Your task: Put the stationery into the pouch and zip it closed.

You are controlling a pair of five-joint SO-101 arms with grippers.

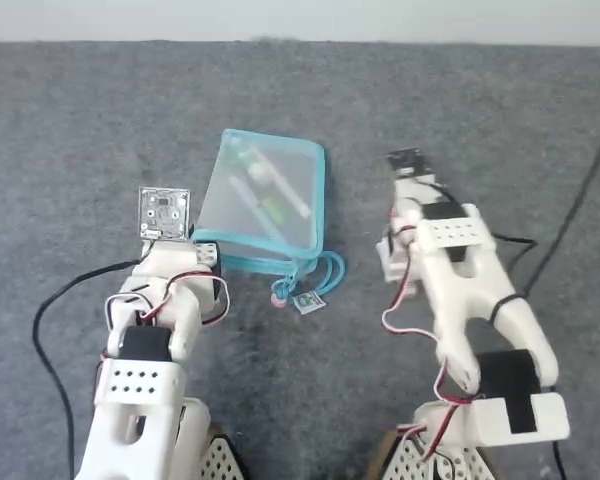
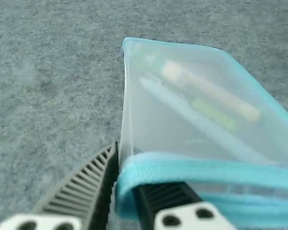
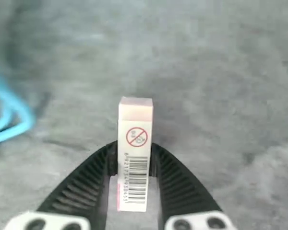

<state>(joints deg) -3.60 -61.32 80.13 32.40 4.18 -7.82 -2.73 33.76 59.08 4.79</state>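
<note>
L gripper (image 1: 206, 252) (image 2: 127, 179) is clamped on the pouch (image 1: 265, 200) (image 2: 182, 124), pinching its near left corner at the teal zip edge. The pouch is clear w/ teal trim. It lies on the grey mat (image 1: 80, 120) just ahead of that gripper, btwn the two arms. Inside it are pens (image 1: 270, 185) (image 2: 206, 96), lying slantwise. Can't tell if the zip is open or done up. Off the pouch's near right corner, a teal cord loop (image 1: 330, 268) and a small tag (image 1: 308, 303) rest on the mat. R arm (image 1: 460, 260) stands right of the pouch, apart from it. R gripper (image 3: 134, 153) grips an eraser (image 3: 135, 115) in its paper sleeve, held lengthwise btwn the jaws w/ the end poking past the tips. The eraser is over bare mat, outside the pouch.
</note>
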